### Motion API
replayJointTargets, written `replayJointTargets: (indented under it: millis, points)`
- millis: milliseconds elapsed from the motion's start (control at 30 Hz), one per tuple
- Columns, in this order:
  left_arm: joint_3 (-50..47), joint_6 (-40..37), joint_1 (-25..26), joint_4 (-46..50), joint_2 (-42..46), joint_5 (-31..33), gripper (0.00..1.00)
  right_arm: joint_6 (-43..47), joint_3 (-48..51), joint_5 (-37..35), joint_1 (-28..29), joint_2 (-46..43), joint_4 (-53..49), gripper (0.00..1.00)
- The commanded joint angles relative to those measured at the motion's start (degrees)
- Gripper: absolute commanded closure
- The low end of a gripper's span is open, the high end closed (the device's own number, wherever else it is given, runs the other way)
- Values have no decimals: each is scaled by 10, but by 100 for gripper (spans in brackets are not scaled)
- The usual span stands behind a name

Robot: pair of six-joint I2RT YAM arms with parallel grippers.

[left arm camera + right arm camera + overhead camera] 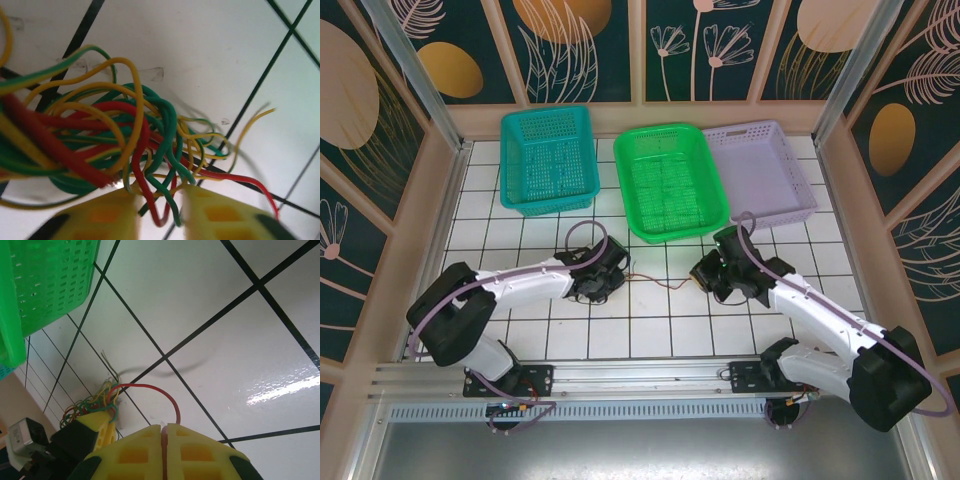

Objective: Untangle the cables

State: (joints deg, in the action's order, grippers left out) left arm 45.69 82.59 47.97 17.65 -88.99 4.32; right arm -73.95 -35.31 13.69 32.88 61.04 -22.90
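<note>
The cables [115, 135] are a loose knot of thin red, green and yellow strands looped over one another. They lie on the white tiled table [200, 45] just ahead of the left gripper [160, 215]. Its yellow fingers [220, 217] stand apart, with a red and a green loop hanging in the gap; in this blurred view neither seems pinched. The right gripper [164, 437] is pressed together on a single red cable [150, 386], which arcs back to the knot. A green basket [45, 290] sits nearby.
</note>
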Motion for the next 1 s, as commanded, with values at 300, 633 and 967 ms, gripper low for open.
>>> replayJointTargets:
  millis: [300, 633, 967]
  points:
    - [-21, -84, 1, 88, 37, 129, 100, 53, -26, -21, -68, -53, -99, 100]
    - [-75, -119, -1, 165, 138, 177, 100, 179, -72, -55, -178, -69, -183, 100]
    - [-101, -117, -34, 184, 176, 198, 100, 196, -129, -137, -200, -72, -232, 100]
